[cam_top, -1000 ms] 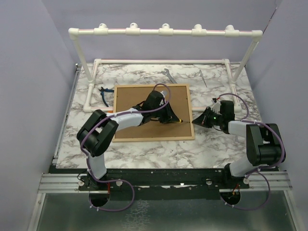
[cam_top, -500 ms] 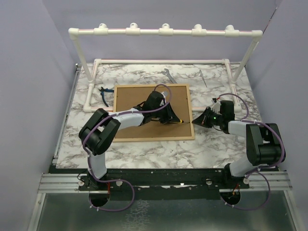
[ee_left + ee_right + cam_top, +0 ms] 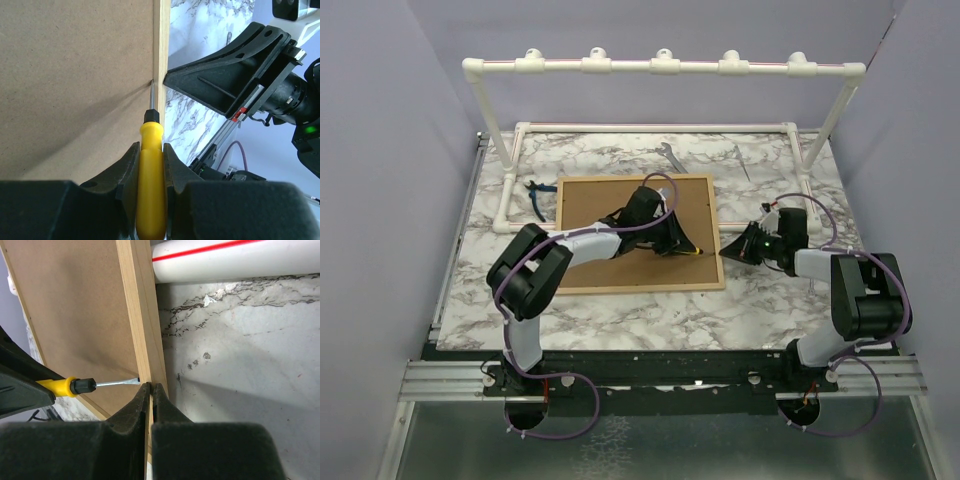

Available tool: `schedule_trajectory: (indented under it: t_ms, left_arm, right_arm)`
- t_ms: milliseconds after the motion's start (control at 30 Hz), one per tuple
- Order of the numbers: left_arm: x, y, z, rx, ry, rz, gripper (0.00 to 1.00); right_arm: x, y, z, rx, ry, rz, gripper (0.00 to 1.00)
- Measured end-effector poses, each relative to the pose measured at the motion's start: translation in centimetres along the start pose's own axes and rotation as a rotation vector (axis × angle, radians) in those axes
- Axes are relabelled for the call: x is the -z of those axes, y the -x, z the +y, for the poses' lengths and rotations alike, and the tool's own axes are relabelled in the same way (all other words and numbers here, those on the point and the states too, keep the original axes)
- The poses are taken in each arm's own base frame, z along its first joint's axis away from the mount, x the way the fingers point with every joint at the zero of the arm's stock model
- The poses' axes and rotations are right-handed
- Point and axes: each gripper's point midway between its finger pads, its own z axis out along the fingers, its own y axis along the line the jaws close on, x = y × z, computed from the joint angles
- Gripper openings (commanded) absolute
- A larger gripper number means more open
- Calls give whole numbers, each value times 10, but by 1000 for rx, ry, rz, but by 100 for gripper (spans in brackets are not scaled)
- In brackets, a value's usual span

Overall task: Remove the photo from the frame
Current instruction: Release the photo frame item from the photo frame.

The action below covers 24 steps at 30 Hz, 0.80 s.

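Note:
The frame lies face down on the marble table, brown fibreboard back up; the photo is hidden. My left gripper is shut on a yellow-handled screwdriver. The screwdriver's metal tip touches the seam between the back board and the light-wood edging on the frame's right side. My right gripper is shut and holds nothing. In the right wrist view its tips rest against that same edging, just beside the screwdriver tip.
A white PVC pipe rack stands along the back, and its base pipes run around the frame. Blue-handled pliers lie left of the frame. Two metal tools lie behind the frame.
The left arm's elbow has shifted slightly to the right. The screwdriver, the frame and the right gripper stay almost where they were.

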Motion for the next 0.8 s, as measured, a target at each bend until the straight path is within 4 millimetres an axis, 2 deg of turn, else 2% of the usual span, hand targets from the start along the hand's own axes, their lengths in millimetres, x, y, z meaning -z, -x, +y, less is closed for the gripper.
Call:
schedule_trajectory:
  t_ms: [267,800]
  left_arm:
    - [-3,3,-8,1,23,8,0]
    - [-5,2,-22,-87,202,24,0]
  right_arm:
    - [-1,2,-1,1,10,0,6]
    - [-4,2,5,71,-19,15,7]
